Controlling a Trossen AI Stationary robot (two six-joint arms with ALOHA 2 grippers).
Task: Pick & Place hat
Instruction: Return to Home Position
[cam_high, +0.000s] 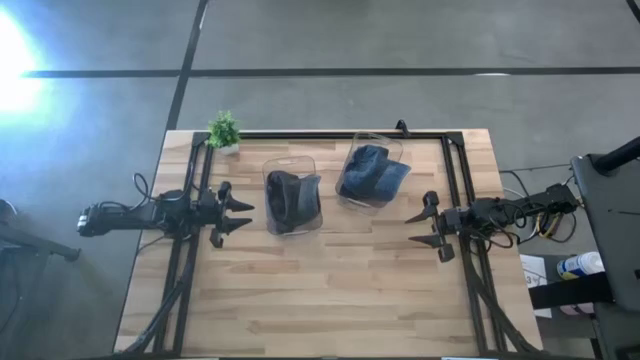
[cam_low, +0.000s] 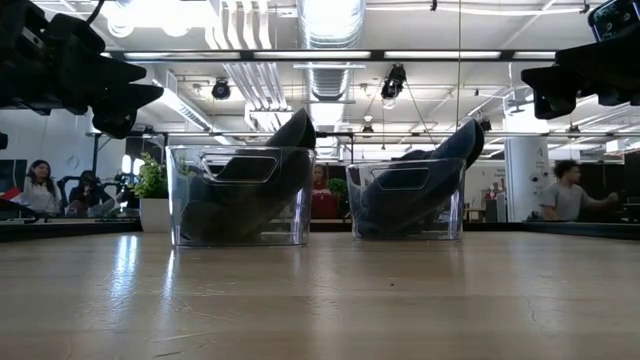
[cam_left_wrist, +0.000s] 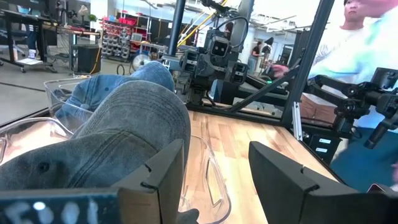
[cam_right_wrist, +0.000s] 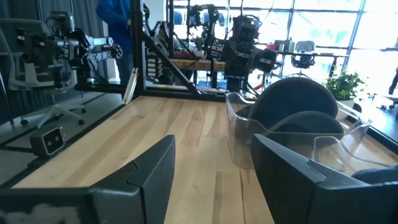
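Observation:
Two clear plastic bins stand on the wooden table. The left bin holds a dark grey cap, which leans on the bin's wall with its brim above the rim. The right bin holds a blue denim cap, leaning the same way. My left gripper hovers open just left of the left bin, above the table; its wrist view shows the grey cap close ahead. My right gripper hangs open to the right of both bins, empty.
A small potted plant stands at the table's far left corner. Black frame rails run along the far edge and both sides. Bare wood fills the near half of the table. People sit and stand in the room beyond.

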